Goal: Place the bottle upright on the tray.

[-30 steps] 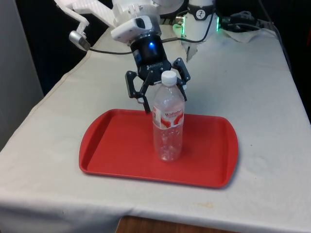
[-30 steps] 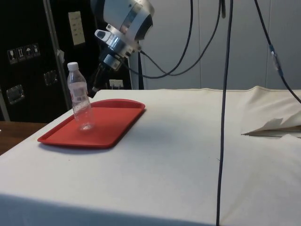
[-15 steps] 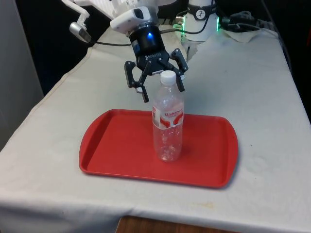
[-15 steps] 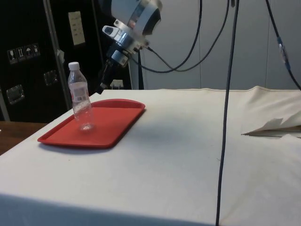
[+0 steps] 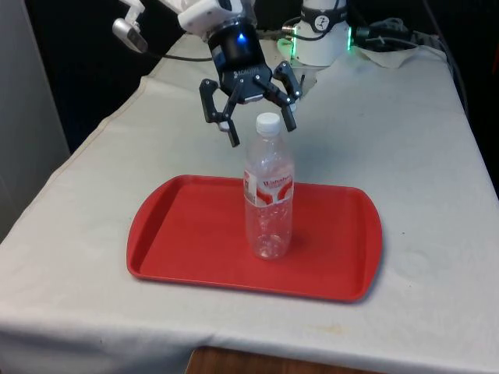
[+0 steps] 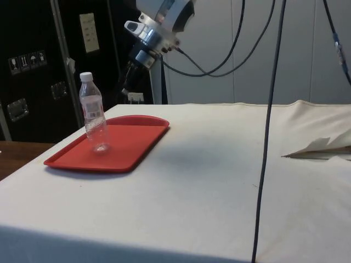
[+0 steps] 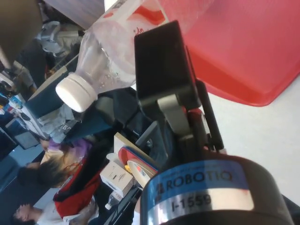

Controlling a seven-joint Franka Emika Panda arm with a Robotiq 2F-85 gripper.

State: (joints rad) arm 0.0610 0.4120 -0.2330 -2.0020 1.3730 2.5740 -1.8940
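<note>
You can call this all but done: the bottle (image 5: 269, 195) stands upright mid-frame on the red tray (image 5: 179, 234), and the pincer (image 5: 257, 132), fingers apart, hangs empty behind its cap.

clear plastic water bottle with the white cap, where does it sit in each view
Front view: clear plastic water bottle upright at the middle of the red plastic tray.
Side view: bottle upright on the tray.
Wrist view: bottle before the tray.
Shared landmark: the tray.

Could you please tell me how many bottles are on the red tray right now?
1. A clear plastic bottle with a white cap stands upright near the middle of the red tray; none appears hidden.
</note>
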